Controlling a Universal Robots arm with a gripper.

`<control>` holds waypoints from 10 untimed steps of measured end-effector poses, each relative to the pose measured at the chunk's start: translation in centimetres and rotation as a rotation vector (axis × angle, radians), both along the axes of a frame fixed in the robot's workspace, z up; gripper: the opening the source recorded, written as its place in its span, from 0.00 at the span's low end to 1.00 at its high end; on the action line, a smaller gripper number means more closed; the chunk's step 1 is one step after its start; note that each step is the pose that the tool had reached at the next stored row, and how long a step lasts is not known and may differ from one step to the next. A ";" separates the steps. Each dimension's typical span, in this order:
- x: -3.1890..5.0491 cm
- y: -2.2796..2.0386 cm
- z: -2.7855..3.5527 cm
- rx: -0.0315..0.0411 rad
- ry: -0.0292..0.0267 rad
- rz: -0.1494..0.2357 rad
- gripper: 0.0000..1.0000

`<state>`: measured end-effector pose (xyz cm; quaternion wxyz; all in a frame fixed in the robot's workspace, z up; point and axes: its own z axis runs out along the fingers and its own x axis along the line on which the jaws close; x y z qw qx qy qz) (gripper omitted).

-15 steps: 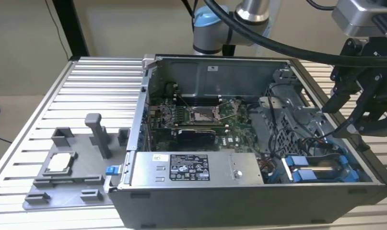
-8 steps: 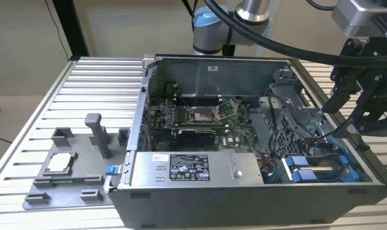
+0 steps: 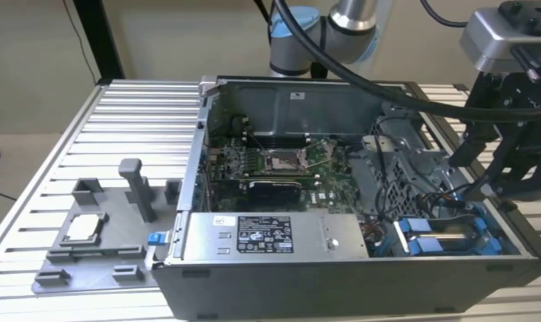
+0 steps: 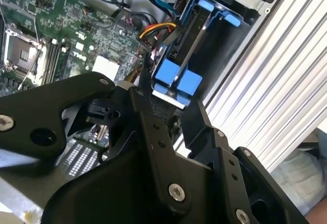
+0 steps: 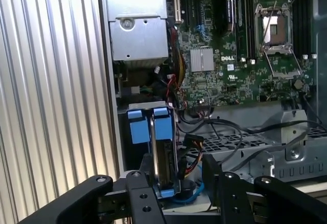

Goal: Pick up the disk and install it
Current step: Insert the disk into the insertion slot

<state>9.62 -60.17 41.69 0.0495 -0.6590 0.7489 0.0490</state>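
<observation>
Toward the tabletop [image 3: 136, 127] corner nearest the camera on the exterior view's right, the disk [image 3: 451, 239] sits in the drive bay of an open case [image 3: 342, 285], with silver metal showing between blue carrier rails. Both wrist views see it edge-on, with two blue tabs [image 5: 152, 127] side by side at one end.

The end effector [image 5: 179, 178] hangs just above the bay, and its black fingers [image 5: 144, 183] are spread above the disk. It is open and grips nothing. Both fingers are still above the disk, clear of it.

Elsewhere in the case lie the motherboard [image 3: 279, 161], with an open socket [image 3: 282, 159], and a silver box [image 3: 261, 235] with a label along the near wall. Cables [image 5: 230, 127] run past the bay.

Near the tabletop edge on the exterior view's left, beside the case, a grey tray [image 3: 100, 265] holds a small square chip [image 3: 82, 227].
</observation>
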 end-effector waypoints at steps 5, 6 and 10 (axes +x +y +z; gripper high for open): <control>0.65 0.00 -0.90 0.0038 0.0000 -0.011 1.00; 0.80 0.00 -1.08 0.0045 0.0000 -0.013 1.00; 1.29 -0.01 -1.82 0.0076 0.0001 -0.019 1.00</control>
